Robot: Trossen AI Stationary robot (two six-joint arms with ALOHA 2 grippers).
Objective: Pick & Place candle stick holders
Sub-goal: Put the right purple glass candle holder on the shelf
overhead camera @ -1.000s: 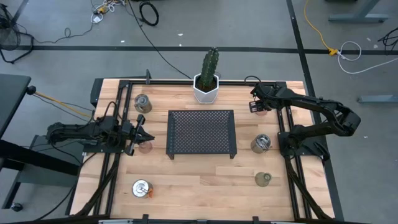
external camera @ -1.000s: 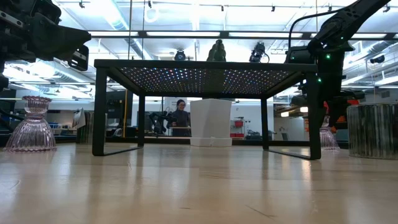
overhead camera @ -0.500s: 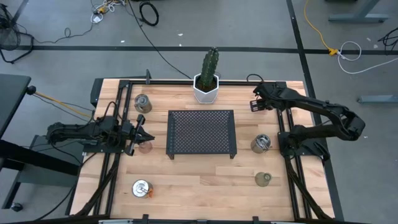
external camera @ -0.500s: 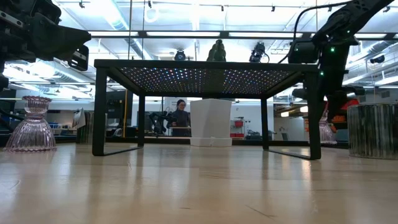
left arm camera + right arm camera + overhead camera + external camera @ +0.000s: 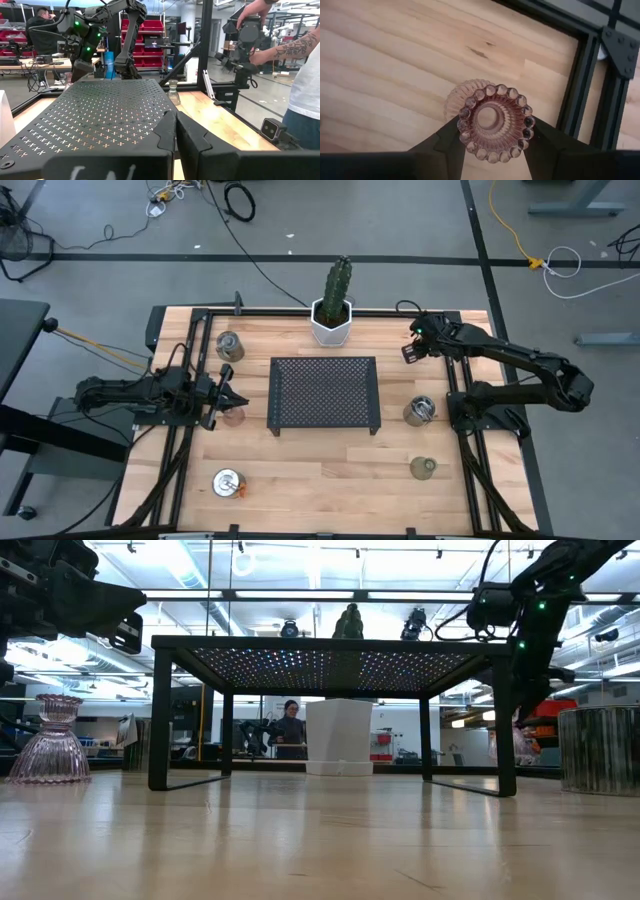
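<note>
Room: grey concrete floor (image 5: 100, 220) around a pale wood table (image 5: 320, 470). Black cables (image 5: 240, 200) and a yellow cord (image 5: 505, 220) trail across the floor. Long ceiling strip lights (image 5: 320, 595) overhead. Red storage bins (image 5: 155, 47) on shelving. One person seated at a far workbench (image 5: 290, 730); another stands beside the table (image 5: 305, 75).

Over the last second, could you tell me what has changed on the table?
The right claw, shut on the pink glass holder, has lifted it off the table's back right corner and shifted slightly outward. The left claw and the other holders have not moved.
</note>
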